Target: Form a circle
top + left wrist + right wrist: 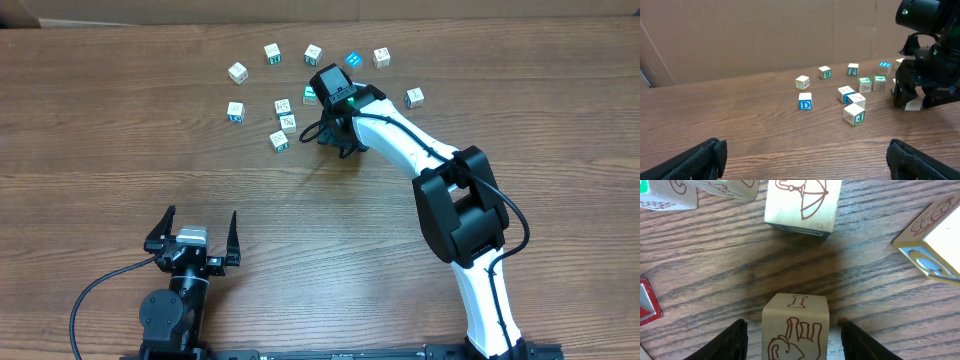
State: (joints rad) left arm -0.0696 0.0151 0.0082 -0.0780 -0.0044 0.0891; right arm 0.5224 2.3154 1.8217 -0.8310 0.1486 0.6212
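My right claw (794, 325) is unclenched. Its fingers straddle the I cube (796, 311) with bare wood showing on either side. Only my right wrist view shows that gap; from overhead my own wrist hides the cube. Overhead shows the letter cubes (272, 52) in a loose arc at the table's (120, 150) far middle. My left claw (200, 215) gapes wide, near and left, well apart from them.
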